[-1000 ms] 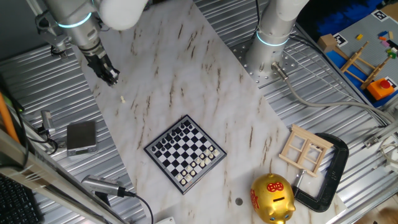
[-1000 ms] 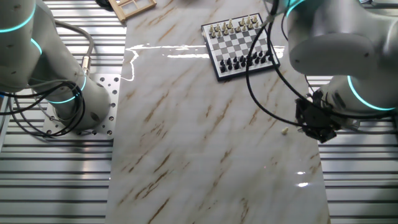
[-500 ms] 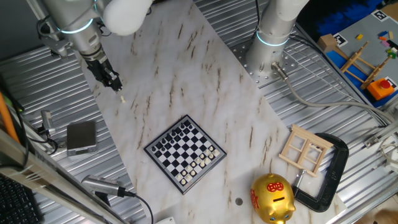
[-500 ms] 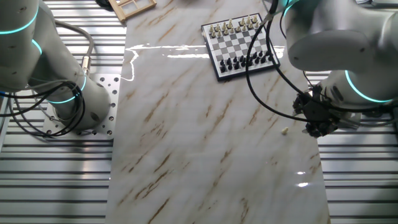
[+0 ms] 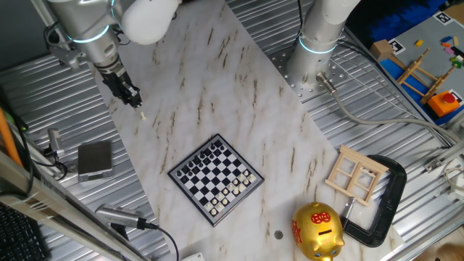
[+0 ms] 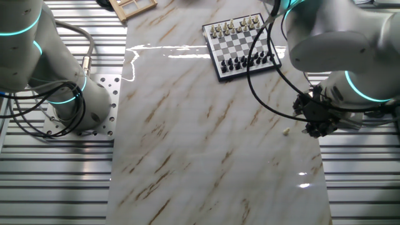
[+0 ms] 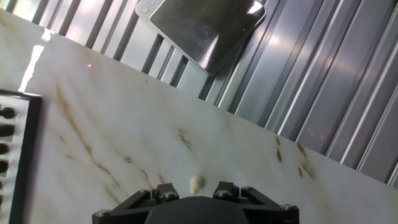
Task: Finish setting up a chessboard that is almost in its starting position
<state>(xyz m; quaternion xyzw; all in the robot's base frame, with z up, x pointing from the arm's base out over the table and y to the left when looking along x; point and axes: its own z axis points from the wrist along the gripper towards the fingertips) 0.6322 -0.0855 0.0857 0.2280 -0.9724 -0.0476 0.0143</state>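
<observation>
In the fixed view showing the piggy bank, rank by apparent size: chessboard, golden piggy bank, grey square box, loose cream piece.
1. chessboard
2. golden piggy bank, somewhat smaller
3. grey square box
4. loose cream piece, a tiny speck near the gripper

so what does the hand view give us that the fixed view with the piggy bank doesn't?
Hand view only: a close look at the cream piece lying on the marble just ahead of the tool, which is not holding it.

Fixed view only: the whole chessboard, golden piggy bank, wooden lattice and black clamp.

Both: the piece, the grey box, the marble table and the tool.
</observation>
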